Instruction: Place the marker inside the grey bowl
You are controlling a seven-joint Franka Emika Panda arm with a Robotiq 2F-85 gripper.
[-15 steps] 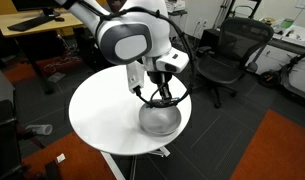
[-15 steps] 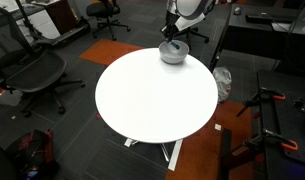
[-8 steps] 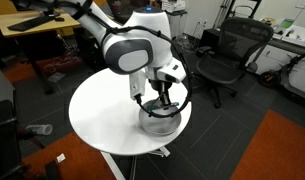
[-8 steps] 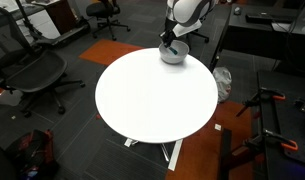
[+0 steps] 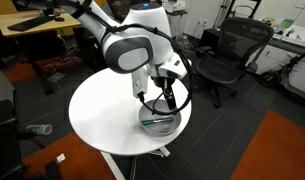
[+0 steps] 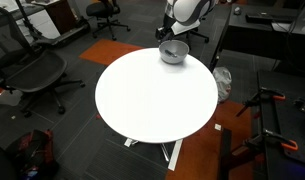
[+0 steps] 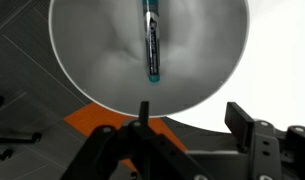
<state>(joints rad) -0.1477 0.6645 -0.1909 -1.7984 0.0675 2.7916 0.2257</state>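
Note:
The grey bowl (image 7: 102, 55) fills the top of the wrist view, and the teal marker (image 7: 151, 45) lies loose on its inner bottom. My gripper (image 7: 192, 118) hangs above the bowl's rim, open, with nothing between its two fingers (image 7: 242, 118). In both exterior views the gripper (image 5: 164, 100) (image 6: 174, 37) stands just over the bowl (image 5: 159, 123) (image 6: 173, 53), which sits near the edge of the round white table (image 5: 102, 115) (image 6: 157, 100).
Black office chairs (image 5: 220, 55) (image 6: 37, 70) stand around the table. A wooden desk (image 5: 32, 25) is behind the arm. An orange floor patch (image 5: 277, 150) lies beside the table.
The gripper has gone from shut to open. The marker has left the fingers and now lies in the bowl. The hand has stayed at about the same height above the bowl.

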